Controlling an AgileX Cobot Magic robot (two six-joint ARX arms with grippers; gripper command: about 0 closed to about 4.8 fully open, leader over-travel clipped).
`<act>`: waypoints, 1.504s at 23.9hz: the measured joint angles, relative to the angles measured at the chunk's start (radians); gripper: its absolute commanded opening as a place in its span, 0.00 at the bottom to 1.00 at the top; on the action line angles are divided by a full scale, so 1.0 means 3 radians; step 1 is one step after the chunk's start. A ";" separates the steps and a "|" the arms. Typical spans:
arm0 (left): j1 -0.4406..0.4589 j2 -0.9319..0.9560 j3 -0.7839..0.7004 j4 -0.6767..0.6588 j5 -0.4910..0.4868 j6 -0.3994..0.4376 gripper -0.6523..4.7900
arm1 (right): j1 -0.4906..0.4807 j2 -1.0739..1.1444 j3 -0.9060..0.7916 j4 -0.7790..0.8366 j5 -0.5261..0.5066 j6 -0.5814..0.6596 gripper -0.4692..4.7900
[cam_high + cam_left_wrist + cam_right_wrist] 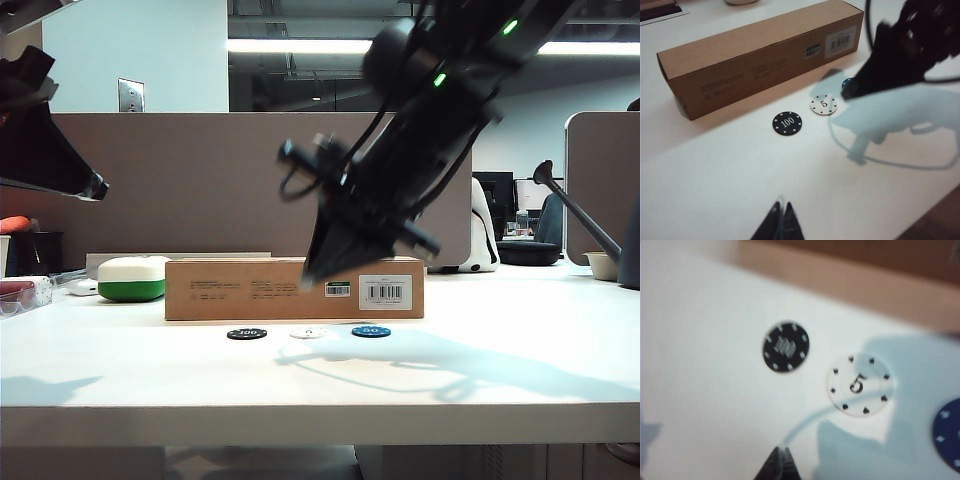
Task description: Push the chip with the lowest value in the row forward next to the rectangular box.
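The chip, white and marked 5, is lying flat on the table in the middle of the row, between the black chip marked 100 and the blue chip, a little in front of the box and not touching it. In the left wrist view the blue chip is almost wholly hidden behind the right arm, only a sliver showing; in the right wrist view it is cut off at the frame's edge and its number cannot be read. The right gripper is hanging tilted above the chips, in front of the box face, clear of the table; its fingers are showing only as a dark narrow point with the tips together and holding nothing. The right wrist view is blurred, so the 100 is smeared and the box is only a brown band. The left gripper is up high at the left, well apart from the row; its fingers are also showing pressed together, empty, with only their tips in frame. In the exterior view that arm is cut off by the frame edge. A white-and-green case is sitting left of the box.
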 measured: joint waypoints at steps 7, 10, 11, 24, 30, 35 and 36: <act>0.0003 0.0000 0.0000 -0.0001 -0.0003 -0.0001 0.11 | 0.0032 0.0210 0.0107 -0.0198 0.0281 -0.0027 0.08; 0.0003 0.0000 0.0000 0.0000 -0.0001 -0.0001 0.11 | 0.0027 0.0225 0.0109 -0.0211 0.0423 -0.0106 0.08; 0.0003 0.0000 0.0000 0.0000 -0.0001 0.0000 0.11 | 0.0028 0.0235 0.0112 -0.0212 0.0406 -0.0114 0.08; 0.0003 0.0000 0.0000 0.0000 -0.0001 0.0000 0.11 | 0.0078 0.0373 0.0118 -0.0083 0.0406 -0.0139 0.08; 0.0001 0.0000 0.0000 0.0000 -0.0001 0.0000 0.11 | 0.0090 0.0417 0.0144 0.0003 0.0530 -0.0139 0.08; 0.0001 0.0000 0.0000 0.0000 -0.0001 0.0000 0.11 | 0.0097 0.0421 0.0142 0.0046 0.0645 -0.0139 0.08; 0.0001 0.0000 0.0000 0.0000 -0.0001 0.0000 0.11 | 0.0097 0.0422 0.0142 0.0061 0.0671 -0.0137 0.08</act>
